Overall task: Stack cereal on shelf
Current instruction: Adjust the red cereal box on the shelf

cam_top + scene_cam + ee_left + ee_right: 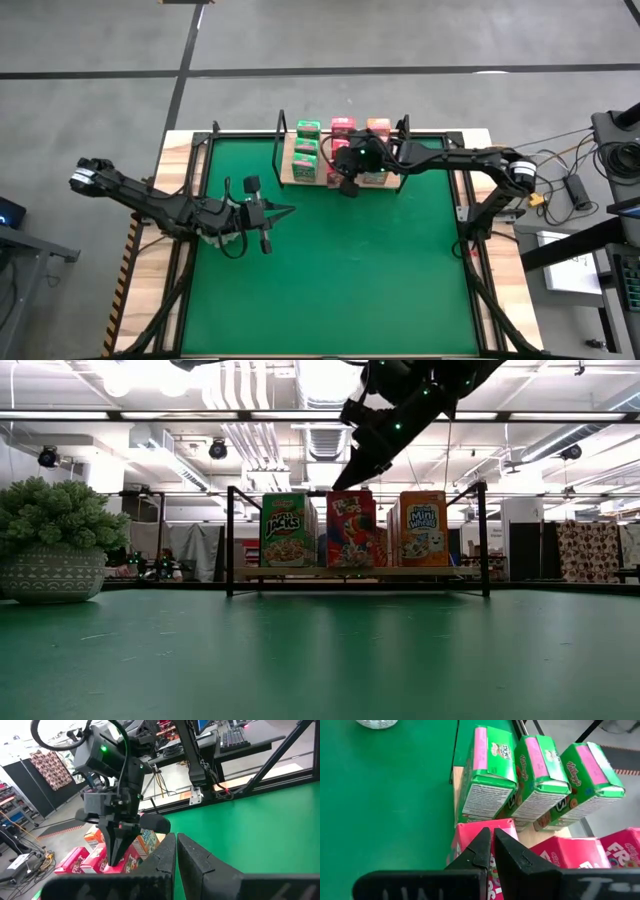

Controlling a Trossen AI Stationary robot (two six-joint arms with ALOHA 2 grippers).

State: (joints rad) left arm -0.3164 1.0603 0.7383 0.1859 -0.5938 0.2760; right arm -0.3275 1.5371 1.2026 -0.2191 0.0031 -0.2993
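Green matting (340, 270) covers the table, and beyond its far edge the low view takes in a workshop hall with ceiling lights and a potted plant (55, 540) at the side. On the mat's far side stands the shelf (289, 172), a light wooden board with black wire uprights at both ends, carrying the cereal in 3 rows: green boxes (306, 150), pink-red boxes (343, 127) and orange boxes (378, 127). Seen level from the low view, the front green box (288, 531), the front pink-red box (352, 529) and the front orange box (424, 528) stand upright side by side on the board.

Over the shelf hangs the right gripper (347, 185), its fingers (520, 857) drawn together with only a thin slit between them and nothing held. Directly beneath the fingertips lies the top of the front pink-red box (470, 837); just past the fingertips, across the board, stand the 3 green boxes (532, 772) in a line. In the low view the fingertips point down at the pink-red box from above and reach its top edge.

Well apart from the shelf, the left gripper (285, 211) waits over open mat, its fingers (200, 862) closed on each other and empty, their tips aimed toward the right gripper (117, 852) and the boxes under it.
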